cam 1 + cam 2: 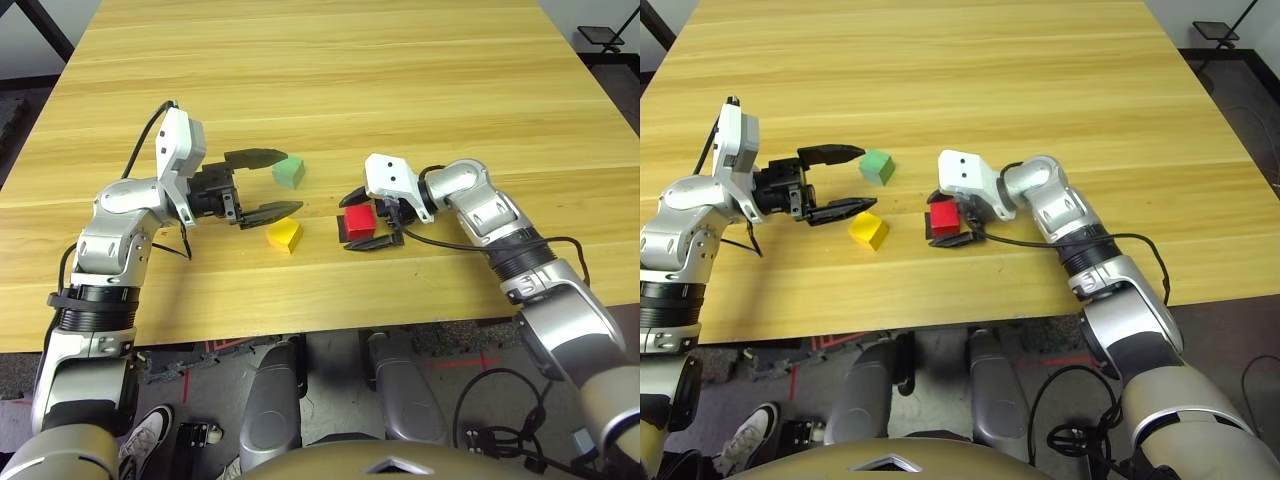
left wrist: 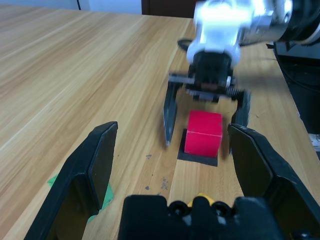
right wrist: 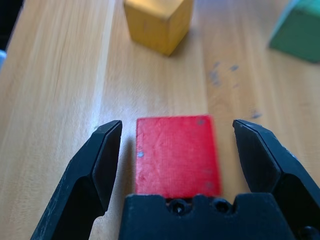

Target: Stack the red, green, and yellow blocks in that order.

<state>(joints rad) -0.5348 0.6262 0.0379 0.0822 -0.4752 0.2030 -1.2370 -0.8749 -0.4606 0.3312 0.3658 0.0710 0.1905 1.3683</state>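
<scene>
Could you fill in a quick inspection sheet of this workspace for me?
Surface: wooden table, small dark marks in its grain.
Job's things: red block on the black patch; green block and yellow block on the wood, nothing stacked.
Clutter: nothing seen.
End effectors: left open near green and yellow; right open around red, not gripping.
Cables: along both arms, more on the floor.
Surroundings: a person's shoe at floor level, red floor lines.
</scene>
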